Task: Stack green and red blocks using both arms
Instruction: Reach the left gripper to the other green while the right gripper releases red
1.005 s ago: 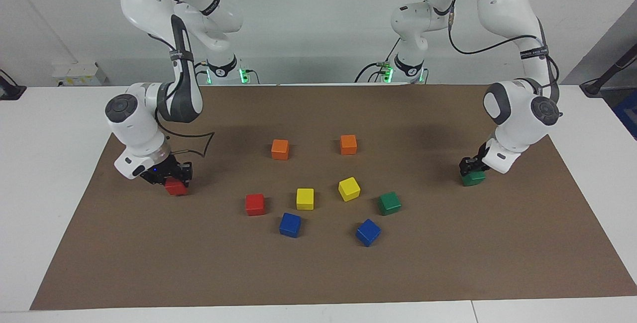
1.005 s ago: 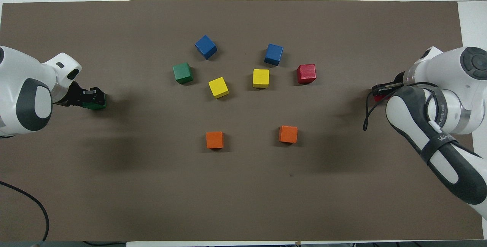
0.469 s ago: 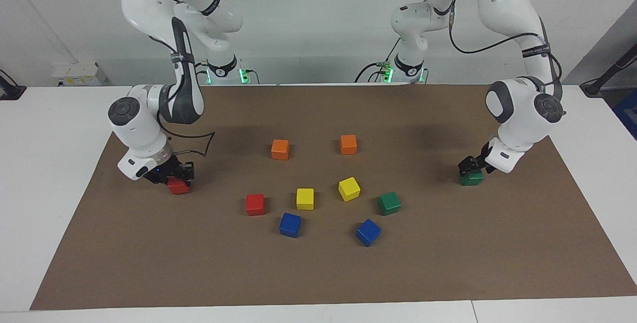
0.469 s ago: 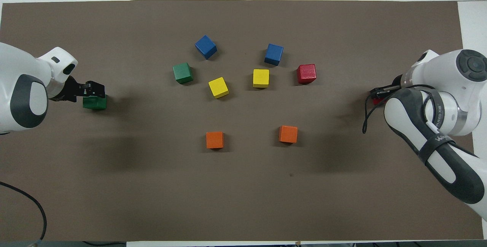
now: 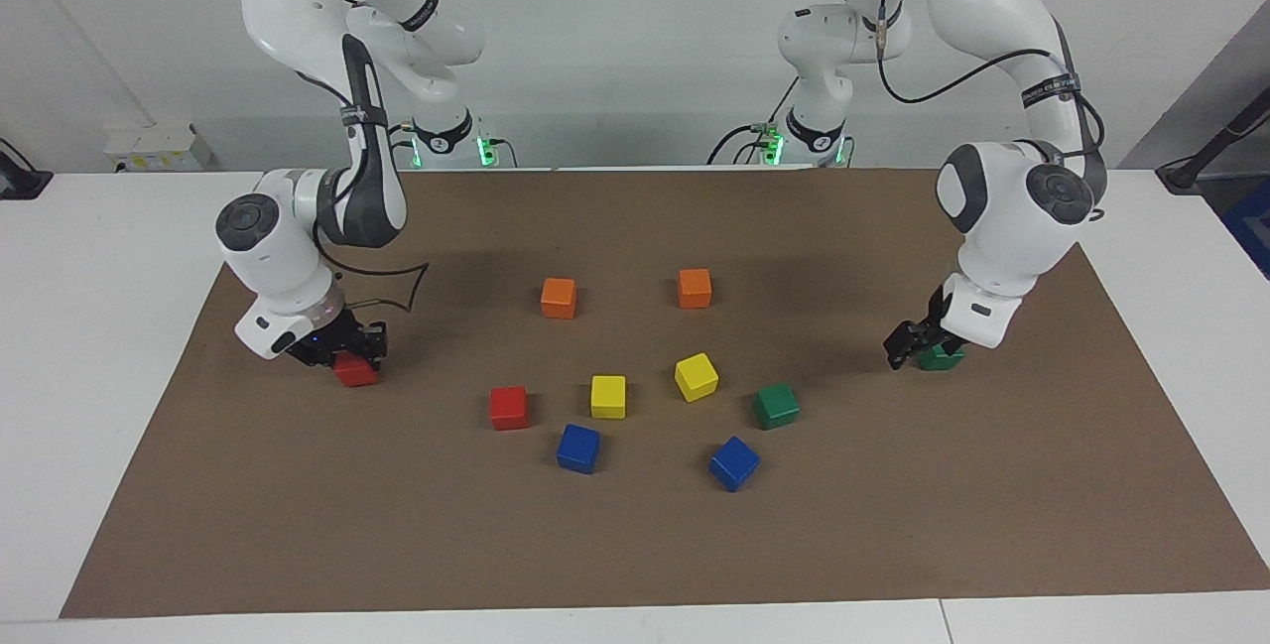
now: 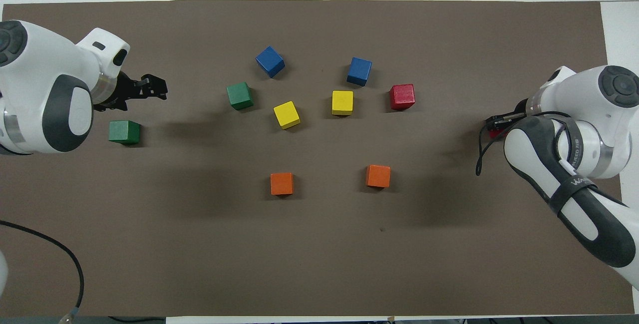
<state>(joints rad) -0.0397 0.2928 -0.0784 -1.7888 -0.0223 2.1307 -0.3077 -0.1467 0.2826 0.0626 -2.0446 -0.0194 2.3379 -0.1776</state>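
One green block lies free on the mat at the left arm's end; it also shows in the overhead view. My left gripper is open and empty, raised just beside that block toward the middle. My right gripper sits low on a red block at the right arm's end; the arm mostly hides that block from above. A second red block and a second green block lie in the middle cluster.
Two orange cubes lie nearer to the robots than the cluster. Two yellow cubes and two blue cubes lie among the middle blocks. A brown mat covers the table.
My left gripper let go of the green block, rose and moved off it toward the middle. My right gripper lowered slightly at first and has since stayed at the red block.
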